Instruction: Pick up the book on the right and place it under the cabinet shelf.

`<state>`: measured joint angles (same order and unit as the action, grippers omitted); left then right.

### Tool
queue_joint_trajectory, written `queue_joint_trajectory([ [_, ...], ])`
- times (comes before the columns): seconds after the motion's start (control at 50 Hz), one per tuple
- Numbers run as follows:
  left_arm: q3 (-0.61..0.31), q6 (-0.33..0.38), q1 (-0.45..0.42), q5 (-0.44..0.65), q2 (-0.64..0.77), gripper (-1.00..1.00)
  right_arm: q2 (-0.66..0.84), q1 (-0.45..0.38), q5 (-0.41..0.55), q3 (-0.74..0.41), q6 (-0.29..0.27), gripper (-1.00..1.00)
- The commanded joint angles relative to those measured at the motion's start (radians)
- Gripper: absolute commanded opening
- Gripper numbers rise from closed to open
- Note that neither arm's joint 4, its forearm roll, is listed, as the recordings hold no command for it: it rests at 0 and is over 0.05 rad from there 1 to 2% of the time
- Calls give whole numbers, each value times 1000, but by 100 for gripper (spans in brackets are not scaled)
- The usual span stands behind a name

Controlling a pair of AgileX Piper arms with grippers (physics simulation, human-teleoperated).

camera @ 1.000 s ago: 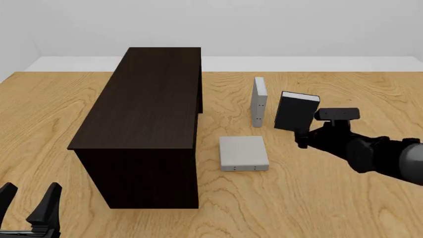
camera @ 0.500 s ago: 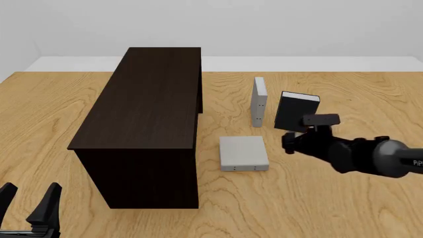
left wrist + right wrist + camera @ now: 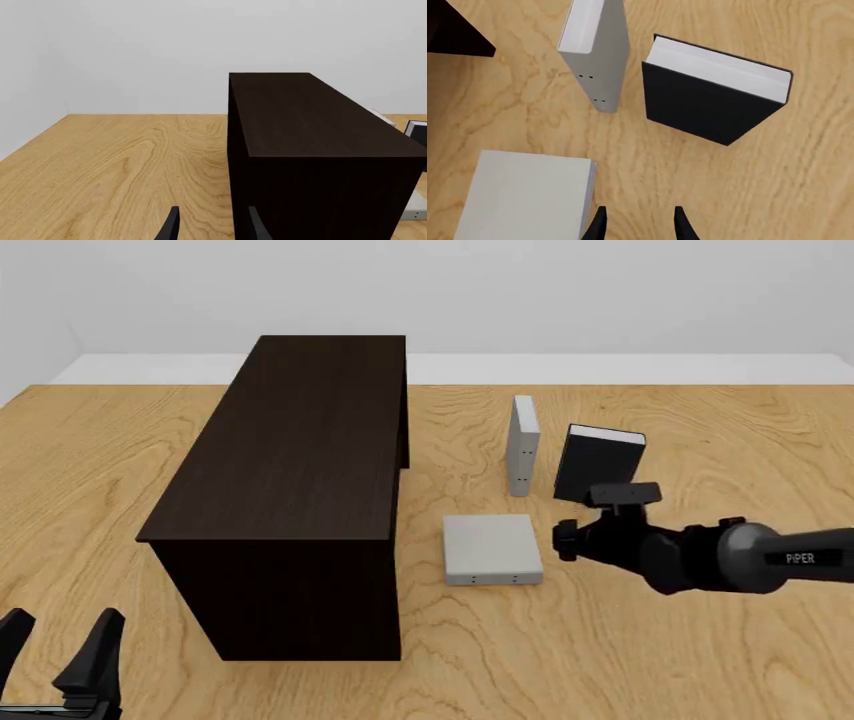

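A thin light-grey book [image 3: 491,547] lies flat on the table right of the dark brown cabinet [image 3: 307,450]; it also shows in the right wrist view [image 3: 524,195]. A near-identical grey book [image 3: 522,443] stands upright behind it, dots on its spine [image 3: 597,55]. I cannot tell which of the two is the task's book. A thicker black book [image 3: 597,464] stands right of that [image 3: 710,97]. My right gripper [image 3: 566,539] is open and empty, low beside the flat book's right edge [image 3: 636,222]. My left gripper [image 3: 60,640] is open and empty at the near left [image 3: 212,227].
The cabinet's end face [image 3: 320,195] stands close in front of the left gripper. The cabinet's corner [image 3: 454,30] shows in the right wrist view. Bare wooden table [image 3: 667,660] lies right of and in front of the books.
My right gripper has moved left and down, from beside the black book to the flat grey book's right edge. The left arm and the books have not moved.
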<state>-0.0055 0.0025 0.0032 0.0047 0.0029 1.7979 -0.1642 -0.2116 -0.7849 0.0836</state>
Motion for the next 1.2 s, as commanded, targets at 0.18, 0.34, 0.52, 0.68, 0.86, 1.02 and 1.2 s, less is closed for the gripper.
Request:
queue_joint_trajectory([
  [0.18,-2,0,-1,3,-1,100,129,-111,-141,36,156,100],
  [0.34,-1,0,-8,1,0,100,163,-131,-144,16,161,100],
  [0.52,1,0,-7,-1,0,100,192,-150,-144,-2,166,100],
  [0.68,-3,0,-7,3,0,100,213,-170,-143,-17,170,100],
  [0.86,-1,0,-7,2,-1,100,223,-203,-139,-28,173,100],
  [1.02,-1,0,-7,1,-1,100,213,-245,-127,-39,182,100],
  [1.2,-1,0,-7,1,-1,100,204,-281,-121,-46,189,100],
])
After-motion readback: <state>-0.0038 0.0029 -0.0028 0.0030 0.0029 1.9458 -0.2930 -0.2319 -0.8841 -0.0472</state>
